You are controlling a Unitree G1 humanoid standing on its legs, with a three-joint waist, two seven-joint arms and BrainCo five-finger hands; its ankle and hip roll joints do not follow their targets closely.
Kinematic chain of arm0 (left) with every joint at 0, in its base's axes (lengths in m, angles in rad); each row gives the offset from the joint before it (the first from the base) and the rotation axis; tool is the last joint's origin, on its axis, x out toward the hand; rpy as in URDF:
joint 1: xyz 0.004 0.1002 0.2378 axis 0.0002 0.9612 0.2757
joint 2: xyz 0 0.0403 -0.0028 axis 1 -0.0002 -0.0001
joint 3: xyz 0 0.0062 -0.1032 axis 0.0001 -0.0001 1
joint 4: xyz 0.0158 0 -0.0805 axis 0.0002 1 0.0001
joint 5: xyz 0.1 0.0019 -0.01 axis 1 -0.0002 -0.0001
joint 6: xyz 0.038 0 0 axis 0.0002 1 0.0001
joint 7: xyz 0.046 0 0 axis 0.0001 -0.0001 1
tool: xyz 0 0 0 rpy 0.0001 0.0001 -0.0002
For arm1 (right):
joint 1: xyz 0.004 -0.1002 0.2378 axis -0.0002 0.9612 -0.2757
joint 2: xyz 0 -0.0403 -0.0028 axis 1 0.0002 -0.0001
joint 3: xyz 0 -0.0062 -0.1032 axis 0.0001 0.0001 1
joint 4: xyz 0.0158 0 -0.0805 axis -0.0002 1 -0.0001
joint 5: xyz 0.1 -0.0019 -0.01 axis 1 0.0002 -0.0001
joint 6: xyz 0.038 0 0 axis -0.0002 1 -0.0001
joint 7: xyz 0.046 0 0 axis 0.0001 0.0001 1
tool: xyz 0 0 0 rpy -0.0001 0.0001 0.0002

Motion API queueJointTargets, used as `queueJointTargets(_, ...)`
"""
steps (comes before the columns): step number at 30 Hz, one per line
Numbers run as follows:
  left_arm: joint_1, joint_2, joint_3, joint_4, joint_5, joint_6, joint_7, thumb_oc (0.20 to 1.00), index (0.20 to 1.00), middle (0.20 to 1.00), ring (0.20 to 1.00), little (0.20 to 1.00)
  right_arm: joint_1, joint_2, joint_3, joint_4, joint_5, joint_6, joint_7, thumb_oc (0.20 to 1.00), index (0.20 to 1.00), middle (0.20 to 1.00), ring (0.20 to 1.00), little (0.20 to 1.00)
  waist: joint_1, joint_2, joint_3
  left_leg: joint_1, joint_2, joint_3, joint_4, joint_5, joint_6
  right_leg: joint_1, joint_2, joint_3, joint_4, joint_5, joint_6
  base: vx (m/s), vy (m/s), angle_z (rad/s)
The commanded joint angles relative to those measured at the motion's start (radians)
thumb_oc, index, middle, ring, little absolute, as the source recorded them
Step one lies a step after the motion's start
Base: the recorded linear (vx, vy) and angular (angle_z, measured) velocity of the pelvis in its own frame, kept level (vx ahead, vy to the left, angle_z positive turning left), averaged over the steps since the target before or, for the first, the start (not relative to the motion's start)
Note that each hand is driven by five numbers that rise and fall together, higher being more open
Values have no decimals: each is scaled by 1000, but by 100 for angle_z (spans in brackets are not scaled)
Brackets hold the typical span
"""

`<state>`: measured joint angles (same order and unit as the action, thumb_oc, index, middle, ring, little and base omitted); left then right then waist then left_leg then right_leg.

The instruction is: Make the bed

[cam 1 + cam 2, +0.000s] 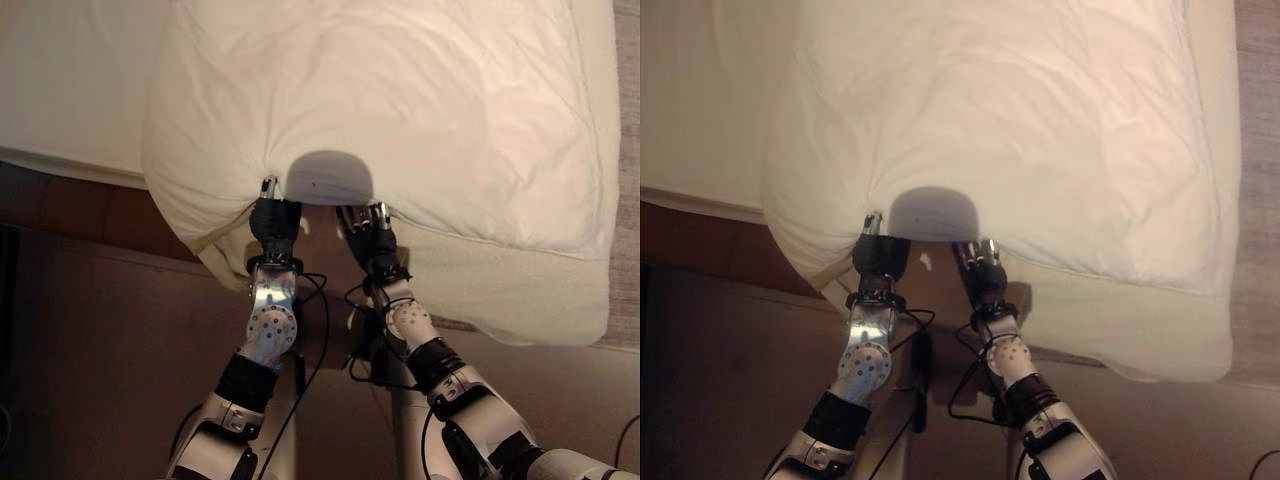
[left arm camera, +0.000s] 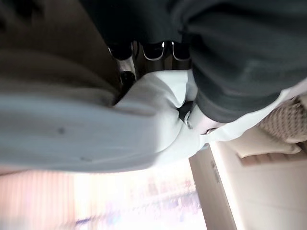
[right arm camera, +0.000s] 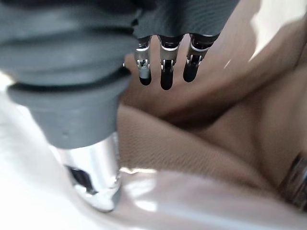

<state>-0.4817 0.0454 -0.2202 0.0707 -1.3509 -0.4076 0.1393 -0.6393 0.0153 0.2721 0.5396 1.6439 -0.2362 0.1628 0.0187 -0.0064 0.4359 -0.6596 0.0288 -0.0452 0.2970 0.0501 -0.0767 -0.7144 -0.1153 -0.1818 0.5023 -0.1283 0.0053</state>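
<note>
Plainly, no writing is readable. Left hand (image 1: 273, 220) grips the puffy white quilted duvet (image 1: 400, 110)'s edge. Right hand (image 1: 365, 232), fingers straight and relaxed, holds nothing beside it.

Bedroom: bed (image 1: 70, 90) with white duvet (image 1: 400, 110), wood floor (image 1: 90, 330).

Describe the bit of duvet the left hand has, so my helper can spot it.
Start at the white duvet covering the bed. Follow its near edge to the part left of centre overhanging the mattress, where the left hand pinches a fold in its fingers. It is the only bunched spot.
</note>
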Motion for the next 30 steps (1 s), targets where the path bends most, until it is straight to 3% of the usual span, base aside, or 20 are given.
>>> queueJointTargets(1,13,13,70,-180,110,-107,14,200,200,200,200,200,11,-3,-52,-101,35,-55,25,1000,1000,1000,1000,1000,31,35,-63,-44,-50,12,25,-30,36,27,19,17,-127,83,78,31,30,2)
queueJointTargets(3,46,23,144,-178,157,-128,60,200,200,200,200,200,31,-36,-95,-140,25,-67,44,1000,1000,1000,1000,1000,28,37,-68,-44,-48,12,34,-42,40,26,18,19,-121,73,78,0,0,0)
queueJointTargets(17,108,58,316,-157,260,-172,209,200,200,200,200,200,75,-153,-254,-164,-17,-103,-14,1000,1000,1000,1000,1000,16,49,-90,-71,-40,24,50,-47,40,-10,20,30,-98,62,77,4,1,0)
queueJointTargets(25,114,60,348,-161,282,-166,236,200,200,200,200,200,129,-189,-264,-159,-63,-66,-19,1000,1000,1000,1000,1000,2,44,-96,-75,-33,28,41,-44,40,-16,24,33,-107,64,80,0,0,0)
queueJointTargets(30,117,67,372,-154,298,-173,255,200,200,200,200,200,144,-198,-312,-158,-51,-88,-22,1000,1000,1000,1000,1000,-4,43,-99,-77,-32,29,41,-42,35,-13,25,35,-112,66,80,7,-3,-2)
